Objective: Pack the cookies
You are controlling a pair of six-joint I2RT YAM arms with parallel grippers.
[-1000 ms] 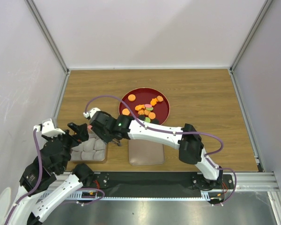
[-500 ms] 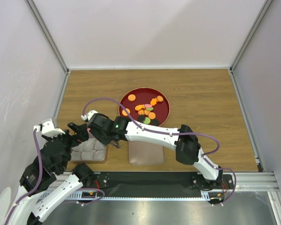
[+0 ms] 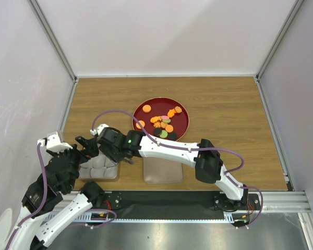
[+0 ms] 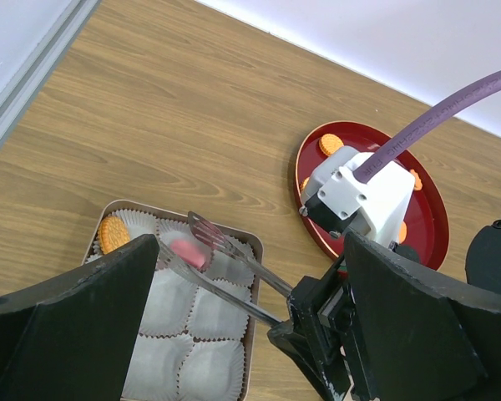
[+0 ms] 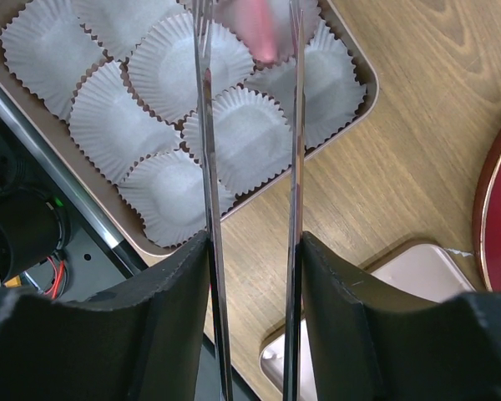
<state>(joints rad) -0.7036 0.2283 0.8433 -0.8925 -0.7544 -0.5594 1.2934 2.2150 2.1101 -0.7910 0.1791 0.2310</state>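
Several cookies (image 3: 164, 124), mostly orange, lie on the red plate (image 3: 159, 107). My right gripper (image 5: 255, 242) is shut on metal tongs (image 5: 207, 167), whose tips reach over the tray (image 4: 255, 251) of white paper cups. A blurred pink cookie (image 4: 188, 251) sits between the tong tips, over a cup in the tray's far row, and whether the tongs touch it I cannot tell. One orange cookie (image 4: 112, 234) lies in the far-left cup. My left gripper (image 4: 250, 242) hangs open above the tray's far-left corner, holding nothing.
A rounded-square pinkish lid (image 3: 163, 169) lies on the wooden table just right of the tray and below the plate. The right arm stretches across from the right base to the tray. White walls enclose the table on three sides.
The right wrist has shifted a little to the left, further over the tray. The left arm has not moved.
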